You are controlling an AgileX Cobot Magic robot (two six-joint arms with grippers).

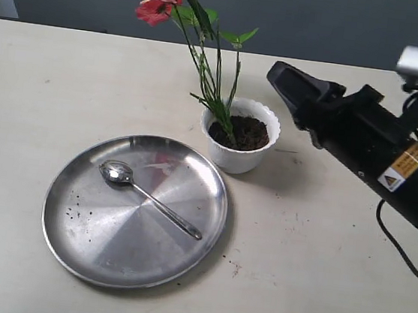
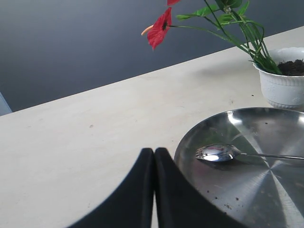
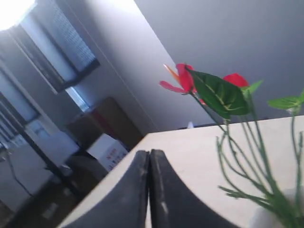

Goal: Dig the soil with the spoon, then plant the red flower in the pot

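Flower: planted upright in the soil; stems are rooted at the soil's left edge, red blooms are carried high and lean far-left. Also seen in the left wrist view and the right wrist view.

Soil: dark, crumbly, held in the pot, filling it nearly to the scalloped rim.

Pot: white, upright on the table, just beyond the far-right edge of the plate.

Spoon: laid on the plate, bowl far-left, handle running near-right. A few soil crumbs are scattered on the plate's left part.

Right gripper: raised above the table, right of the pot and near it, apart from pot and flower. Fingers are seen pressed together in the right wrist view; nothing is held.

Left gripper: seen only in the left wrist view, left of the plate, raised above the table, well away from the spoon's bowl. Fingers are closed flat against each other; nothing is held.
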